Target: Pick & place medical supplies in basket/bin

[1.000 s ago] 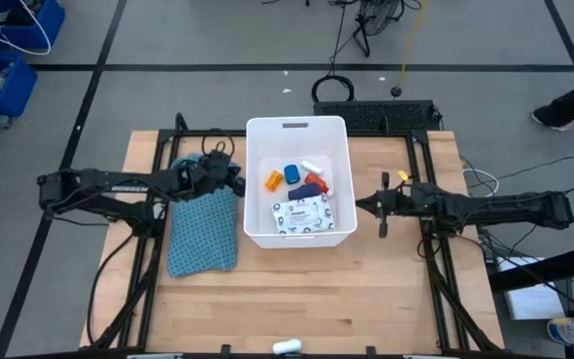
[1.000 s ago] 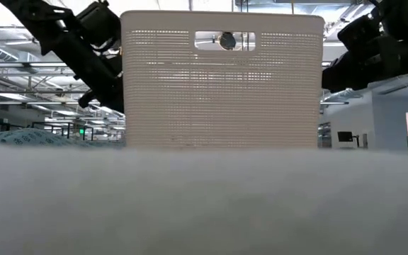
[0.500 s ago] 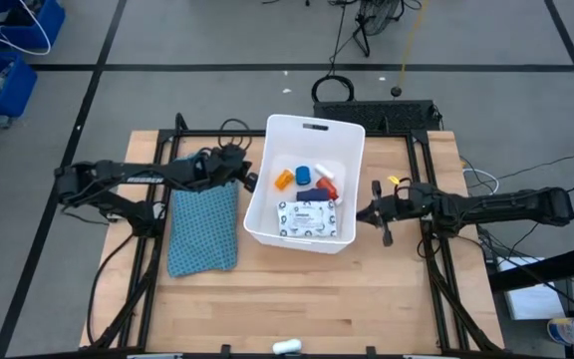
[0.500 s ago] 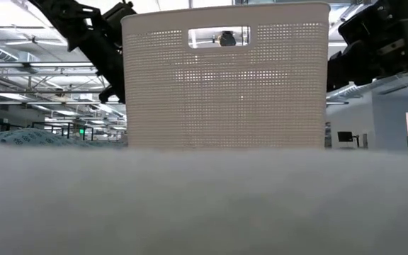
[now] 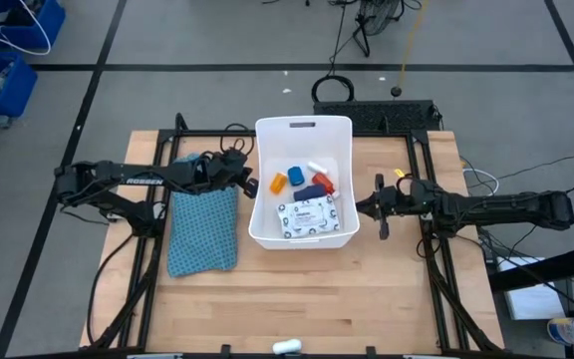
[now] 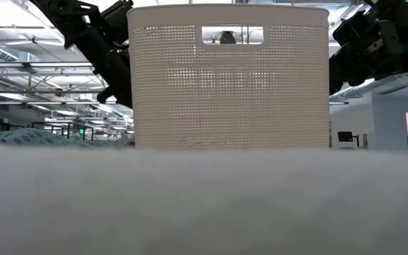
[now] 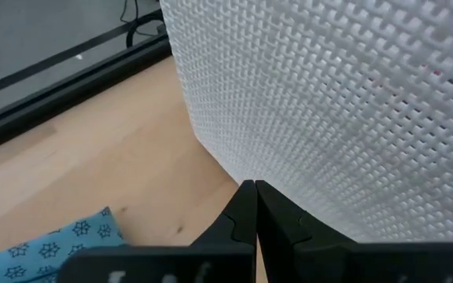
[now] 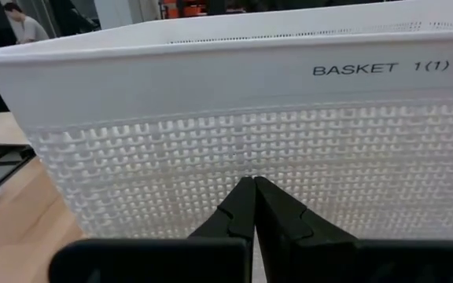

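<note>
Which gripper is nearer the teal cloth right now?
Left. The left gripper, shut, sits at the basket's left wall, just past the cloth's far corner. The right gripper, also shut, is at the basket's opposite wall, away from the cloth.

A robotics lab or industrial test hall is being shown. A wooden table [image 5: 307, 289] on a black metal frame [image 5: 147, 254] is being carried by a grey concrete floor [image 5: 217, 40] marked with dark lines. Blue storage bins [image 5: 3, 55] are being kept at the upper left of the high view, and cables [image 5: 367, 25] are lying at the top centre. In the low view, ceiling beams and strip lights [image 6: 20, 78] are being seen at the left.
</note>
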Robot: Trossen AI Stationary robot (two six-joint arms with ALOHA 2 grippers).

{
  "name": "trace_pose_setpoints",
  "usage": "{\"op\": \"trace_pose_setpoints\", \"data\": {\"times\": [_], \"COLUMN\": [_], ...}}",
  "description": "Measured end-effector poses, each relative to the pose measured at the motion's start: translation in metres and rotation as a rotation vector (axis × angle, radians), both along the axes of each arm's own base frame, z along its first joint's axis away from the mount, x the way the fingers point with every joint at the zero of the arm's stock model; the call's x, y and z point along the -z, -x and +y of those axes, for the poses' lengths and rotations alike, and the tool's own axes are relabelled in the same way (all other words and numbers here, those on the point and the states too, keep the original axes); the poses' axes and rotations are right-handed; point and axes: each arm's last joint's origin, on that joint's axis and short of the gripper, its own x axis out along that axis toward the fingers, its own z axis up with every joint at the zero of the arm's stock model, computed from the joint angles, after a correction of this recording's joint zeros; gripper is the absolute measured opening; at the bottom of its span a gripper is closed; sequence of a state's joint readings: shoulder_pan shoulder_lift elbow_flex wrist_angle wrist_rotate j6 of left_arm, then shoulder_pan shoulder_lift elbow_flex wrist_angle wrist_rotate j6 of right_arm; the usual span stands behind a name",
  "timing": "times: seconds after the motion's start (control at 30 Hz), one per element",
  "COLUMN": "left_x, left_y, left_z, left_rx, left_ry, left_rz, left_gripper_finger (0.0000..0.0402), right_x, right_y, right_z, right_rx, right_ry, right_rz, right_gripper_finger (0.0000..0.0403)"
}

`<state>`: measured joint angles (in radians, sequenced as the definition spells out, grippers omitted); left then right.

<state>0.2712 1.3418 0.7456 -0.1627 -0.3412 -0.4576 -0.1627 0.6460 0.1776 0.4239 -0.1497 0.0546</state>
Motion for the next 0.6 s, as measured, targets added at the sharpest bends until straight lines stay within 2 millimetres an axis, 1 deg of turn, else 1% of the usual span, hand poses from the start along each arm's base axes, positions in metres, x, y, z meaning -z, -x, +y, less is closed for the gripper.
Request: {"op": "trace_pose_setpoints", "data": {"times": [0.2, 0.4, 0.6], "left_x": [0.0, -0.007, -0.016], "left_y": [0.002, 0.015, 0.028], "left_z": [0.001, 0.0, -0.003], "left_rx": [-0.022, -0.107, -0.124], "left_ry": [-0.019, -0.069, -0.079], "left_rz": [0.015, 0.075, 0.102], "left_gripper_finger": [0.0, 0.0, 0.0], "right_x": [-0.001, -0.001, 0.0], "right_y": [0.0, 0.003, 0.005], "right_z": [0.0, -0.001, -0.001], "right_rx": [0.007, 0.058, 0.083], "right_ry": [-0.023, -0.039, -0.056], "right_rz": [-0.006, -0.004, 0.019], "right_gripper_finger": [0.0, 0.0, 0.0]}}
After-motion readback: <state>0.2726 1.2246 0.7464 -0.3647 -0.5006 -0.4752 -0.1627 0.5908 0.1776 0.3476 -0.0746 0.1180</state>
